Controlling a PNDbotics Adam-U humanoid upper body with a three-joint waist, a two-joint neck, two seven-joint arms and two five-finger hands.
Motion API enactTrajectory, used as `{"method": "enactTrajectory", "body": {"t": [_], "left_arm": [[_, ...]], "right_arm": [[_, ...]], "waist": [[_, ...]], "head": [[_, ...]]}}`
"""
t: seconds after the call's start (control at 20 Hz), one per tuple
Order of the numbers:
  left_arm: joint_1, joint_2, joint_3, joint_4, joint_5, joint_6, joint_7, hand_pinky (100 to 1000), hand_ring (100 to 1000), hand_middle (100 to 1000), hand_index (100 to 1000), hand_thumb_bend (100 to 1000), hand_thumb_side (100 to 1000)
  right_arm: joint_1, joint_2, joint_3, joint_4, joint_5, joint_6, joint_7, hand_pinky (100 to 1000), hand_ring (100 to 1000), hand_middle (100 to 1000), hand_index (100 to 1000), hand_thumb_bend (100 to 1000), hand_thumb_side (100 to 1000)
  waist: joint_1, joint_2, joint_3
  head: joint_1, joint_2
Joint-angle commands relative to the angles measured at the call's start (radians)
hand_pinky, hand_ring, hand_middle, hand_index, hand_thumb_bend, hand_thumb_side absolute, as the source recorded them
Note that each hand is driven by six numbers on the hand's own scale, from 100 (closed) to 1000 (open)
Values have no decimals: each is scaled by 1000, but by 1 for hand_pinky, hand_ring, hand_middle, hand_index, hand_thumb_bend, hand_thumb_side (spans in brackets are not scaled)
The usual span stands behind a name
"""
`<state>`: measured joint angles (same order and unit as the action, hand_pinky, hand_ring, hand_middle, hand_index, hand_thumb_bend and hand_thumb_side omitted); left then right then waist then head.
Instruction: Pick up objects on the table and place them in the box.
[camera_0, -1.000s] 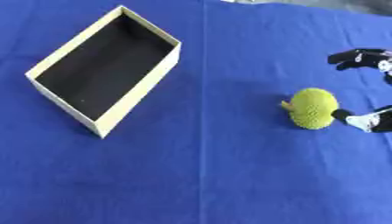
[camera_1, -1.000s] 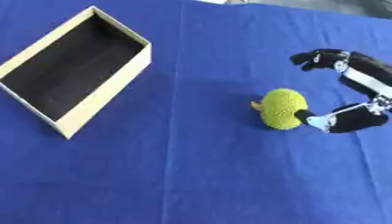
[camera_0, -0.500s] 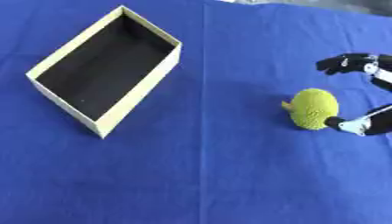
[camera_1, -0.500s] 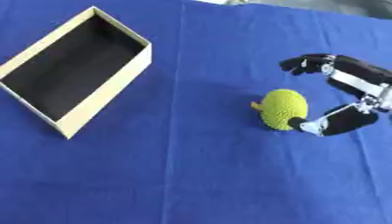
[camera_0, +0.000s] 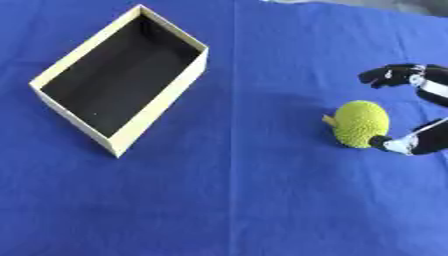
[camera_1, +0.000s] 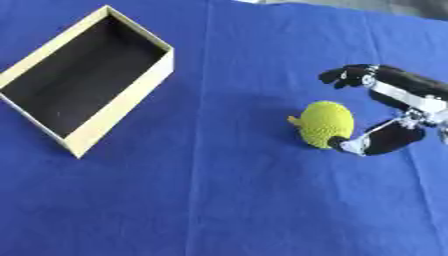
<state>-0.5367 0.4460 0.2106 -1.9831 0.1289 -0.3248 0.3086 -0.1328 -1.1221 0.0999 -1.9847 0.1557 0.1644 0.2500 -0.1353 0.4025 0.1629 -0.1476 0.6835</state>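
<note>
Over on the left, toward the far side, there's an open cardboard box (camera_0: 118, 80) with pale tan walls and a dark inside, sitting at an angle on the tabletop (camera_0: 236, 200), which is covered in a blue cloth. Nothing in the box that I can see. There's a crease in the cloth running near-to-far just right of the box.

Moving right, well apart from the box, a bumpy yellow-green fruit (camera_1: 325, 124) sits on the cloth, looks like a toy durian or jackfruit but honestly hard to be sure, with a little stub poking out its left side.

Right next to it is the robot's right hand (camera_1: 394, 100), coming in from the right edge. It's spread wide, the fingers (camera_1: 346, 76) hooked over past the far side of the fruit with a gap, the thumb tip (camera_1: 350, 146) right at the fruit's near-right side, seemingly touching. It isn't holding the fruit yet.
</note>
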Motion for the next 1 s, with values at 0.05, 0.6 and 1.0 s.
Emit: {"method": "enactTrajectory", "body": {"t": [0.05, 0.6, 1.0], "left_arm": [[-14, 15, -1, -17, 2, -1, -4, 660, 597, 511, 652, 100, 315], [-16, 11, -5, -17, 7, 1, -10, 660, 597, 511, 652, 100, 318], [-19, 6, -6, -17, 11, 0, -13, 660, 598, 511, 652, 100, 318]], "right_arm": [[-11, -24, -9, -15, 15, 25, -3, 910, 879, 876, 956, 443, 102], [-33, -14, 18, 27, 27, 68, 31, 910, 884, 882, 956, 458, 147], [-70, 7, 40, 133, 28, 66, 43, 908, 883, 881, 954, 456, 153]], "waist": [[7, -17, 0], [8, -16, 9], [7, -15, 20]], "head": [[-4, -12], [-10, -19], [-13, -25]]}}
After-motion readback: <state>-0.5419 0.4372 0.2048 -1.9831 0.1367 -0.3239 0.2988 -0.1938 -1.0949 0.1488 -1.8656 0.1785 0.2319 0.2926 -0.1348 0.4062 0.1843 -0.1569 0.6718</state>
